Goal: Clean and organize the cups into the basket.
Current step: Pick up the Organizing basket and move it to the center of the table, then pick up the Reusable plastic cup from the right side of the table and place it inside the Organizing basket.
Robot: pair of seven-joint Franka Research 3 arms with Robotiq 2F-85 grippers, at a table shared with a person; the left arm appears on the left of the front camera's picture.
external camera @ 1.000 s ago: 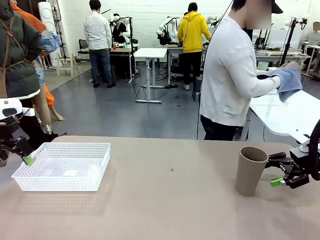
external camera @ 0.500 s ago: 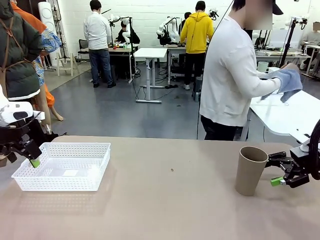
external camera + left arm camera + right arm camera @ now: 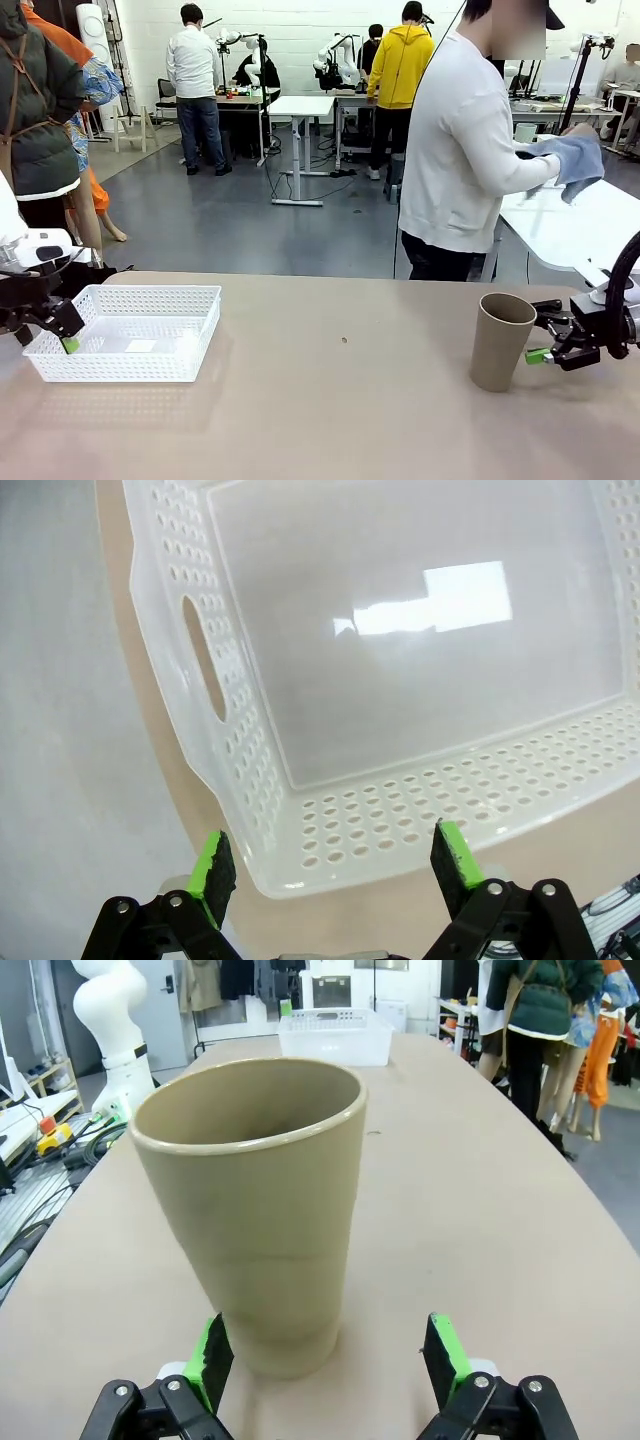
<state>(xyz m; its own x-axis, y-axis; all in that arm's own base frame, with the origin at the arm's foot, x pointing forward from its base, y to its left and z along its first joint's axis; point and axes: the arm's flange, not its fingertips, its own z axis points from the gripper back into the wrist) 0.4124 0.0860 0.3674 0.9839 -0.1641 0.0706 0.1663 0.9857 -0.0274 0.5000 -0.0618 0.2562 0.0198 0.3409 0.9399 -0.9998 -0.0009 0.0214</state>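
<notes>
One tan-brown cup (image 3: pixel 500 341) stands upright on the table at the right; in the right wrist view the cup (image 3: pixel 255 1210) is close up and empty. My right gripper (image 3: pixel 546 343) is open just to the right of it, and in its own view the gripper (image 3: pixel 325 1350) has the cup's base partly between the fingers, nearer the left pad (image 3: pixel 214 1352). The white basket (image 3: pixel 196 330) sits empty at the left. My left gripper (image 3: pixel 57 331) hangs open at its left end, and in the left wrist view the gripper (image 3: pixel 335 865) straddles a corner of the basket's rim (image 3: pixel 270 875).
A person in a white top (image 3: pixel 455 150) stands at the far side, turned to a white side table (image 3: pixel 580 230), holding a blue cloth (image 3: pixel 578 162). The basket (image 3: pixel 335 1035) and my left arm's base (image 3: pixel 115 1020) show far off in the right wrist view.
My left gripper has come down and right, closer to the basket's left end. My right gripper has moved left, nearer the cup. Both stay open.
</notes>
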